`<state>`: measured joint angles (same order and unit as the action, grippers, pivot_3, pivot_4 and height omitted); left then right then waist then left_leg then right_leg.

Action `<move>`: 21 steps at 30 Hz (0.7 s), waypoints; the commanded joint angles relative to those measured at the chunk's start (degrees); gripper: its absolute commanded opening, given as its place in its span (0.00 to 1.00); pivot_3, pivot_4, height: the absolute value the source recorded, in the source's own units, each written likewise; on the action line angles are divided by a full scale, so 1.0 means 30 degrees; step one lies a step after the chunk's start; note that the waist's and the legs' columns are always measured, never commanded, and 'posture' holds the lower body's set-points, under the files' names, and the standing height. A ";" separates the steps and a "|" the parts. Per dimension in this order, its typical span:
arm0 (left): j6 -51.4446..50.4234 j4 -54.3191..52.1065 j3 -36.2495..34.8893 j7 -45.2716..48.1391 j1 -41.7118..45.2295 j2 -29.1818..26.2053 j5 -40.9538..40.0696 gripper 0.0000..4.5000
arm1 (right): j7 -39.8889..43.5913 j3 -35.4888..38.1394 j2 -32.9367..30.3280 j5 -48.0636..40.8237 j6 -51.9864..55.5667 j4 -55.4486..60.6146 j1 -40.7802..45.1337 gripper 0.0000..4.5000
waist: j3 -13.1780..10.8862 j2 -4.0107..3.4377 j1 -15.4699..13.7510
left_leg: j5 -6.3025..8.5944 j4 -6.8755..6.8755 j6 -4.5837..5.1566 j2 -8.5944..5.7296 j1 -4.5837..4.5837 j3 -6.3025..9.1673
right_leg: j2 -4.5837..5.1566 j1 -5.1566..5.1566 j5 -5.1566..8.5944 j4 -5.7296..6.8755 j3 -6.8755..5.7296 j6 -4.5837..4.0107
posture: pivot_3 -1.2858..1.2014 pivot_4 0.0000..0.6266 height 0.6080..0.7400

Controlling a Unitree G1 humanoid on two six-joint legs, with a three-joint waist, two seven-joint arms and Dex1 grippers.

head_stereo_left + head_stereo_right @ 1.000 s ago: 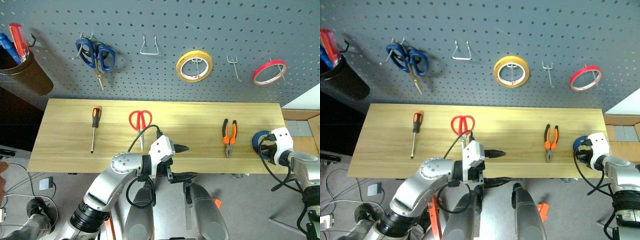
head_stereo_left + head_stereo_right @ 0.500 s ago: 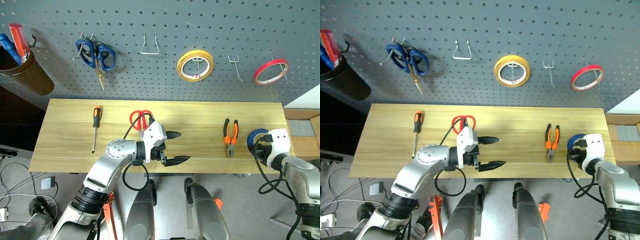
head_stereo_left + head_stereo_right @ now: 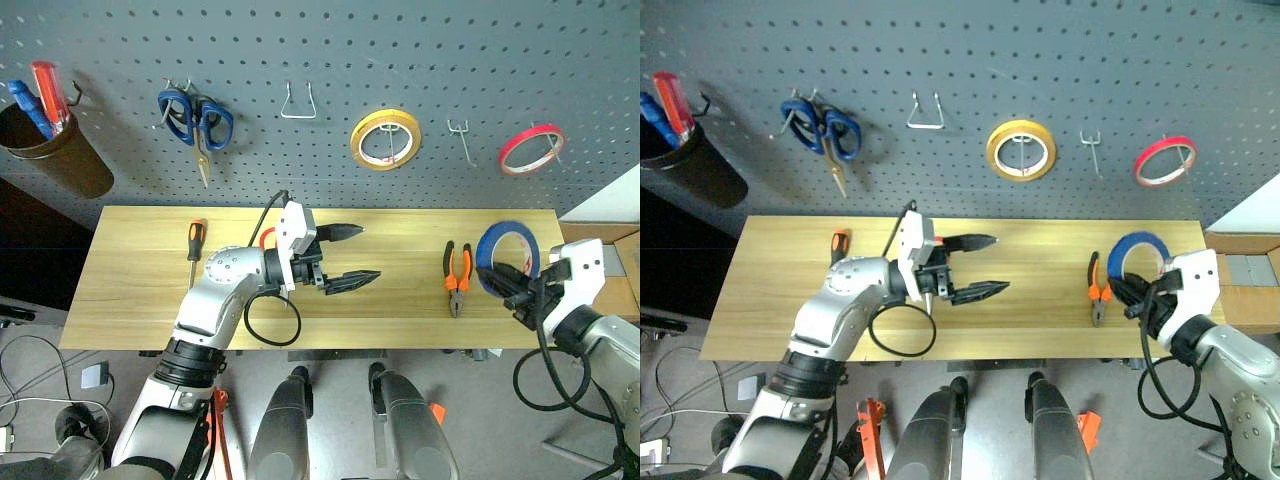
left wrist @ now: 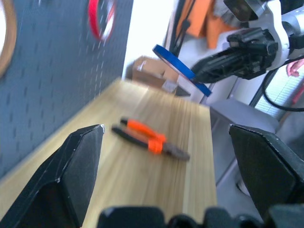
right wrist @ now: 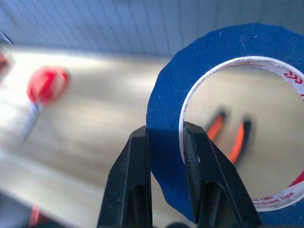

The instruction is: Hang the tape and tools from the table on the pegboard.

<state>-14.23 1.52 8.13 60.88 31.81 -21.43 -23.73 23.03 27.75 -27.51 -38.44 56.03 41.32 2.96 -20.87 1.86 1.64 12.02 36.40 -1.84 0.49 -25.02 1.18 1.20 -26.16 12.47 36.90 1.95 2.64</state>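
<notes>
You had the right end effector [image 3: 505,282] clenched on the tape [image 3: 508,254] (off the desk [image 3: 400,300]), left end effector [image 3: 352,258] released; next: ring onto free pegboard [image 3: 330,50] hook [image 3: 461,140].

1. The left arm [image 3: 215,300] is clad in silver-grey shells, with a white wrist block.
2. Black, pointed fingers are fitted to the left gripper [image 3: 345,257] — a black cable is looped beneath.
3. The right gripper [image 3: 1132,296] is mounted on a white block.

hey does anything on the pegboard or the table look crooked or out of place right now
Nothing stands out. The pliers and screwdriver lie flat on the table, the right gripper holds the blue tape at a slant, and the pegboard items hang normally.
</notes>
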 commanded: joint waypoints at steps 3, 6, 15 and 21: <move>0.1231 0.0533 -0.0098 0.0011 0.0347 0.0485 0.0309 1.00 | -0.0451 -0.0182 0.0250 -0.0303 -0.2206 0.0537 0.0783 0.08 | 0.0652 -0.0002 0.0104 | 0.0032 0.0029 0.0057 0.0002 0.0018 0.0002 | -0.0010 0.0017 -0.0001 0.0016 -0.0003 -0.0003 | 0.48 0.32 1.00; 0.1563 0.0838 -0.0309 -0.0054 0.0514 0.0559 0.0414 1.00 | -0.0582 -0.0750 0.0200 -0.0097 -0.3123 0.0223 0.1611 0.08 | 0.1112 0.0005 0.0152 | 0.0041 0.0129 0.0075 0.0004 0.0021 -0.0003 | -0.0044 0.0036 -0.0047 0.0054 0.0006 -0.0011 | 0.48 0.28 1.00; 0.2410 0.1413 -0.0764 -0.0482 0.0775 0.0537 0.0830 1.00 | -0.0603 -0.4748 -0.0206 0.2523 -0.5298 -0.2638 0.4808 0.08 | 0.2103 0.0036 0.0474 | -0.0026 0.0215 0.0183 0.0002 0.0109 -0.0078 | -0.0140 0.0141 -0.0292 0.0008 0.0070 -0.0049 | 0.50 0.21 1.00; 0.2614 0.1315 -0.1065 -0.0852 0.0758 0.0279 0.0941 1.00 | -0.0275 -0.6507 -0.0020 0.4284 -0.6916 -0.4979 0.5068 0.08 | 0.2633 0.0043 0.0305 | -0.0032 0.0211 0.0192 0.0018 0.0115 -0.0086 | -0.0171 0.0143 -0.0305 0.0011 0.0085 -0.0065 | 0.52 0.19 1.00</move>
<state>-7.39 7.10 6.32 58.88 33.42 -20.19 -21.10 21.57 8.19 -27.51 -26.61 37.83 26.16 17.00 -12.97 1.99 2.55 11.92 37.03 -1.26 0.54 -24.66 0.91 0.69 -25.73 11.55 36.94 2.22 2.44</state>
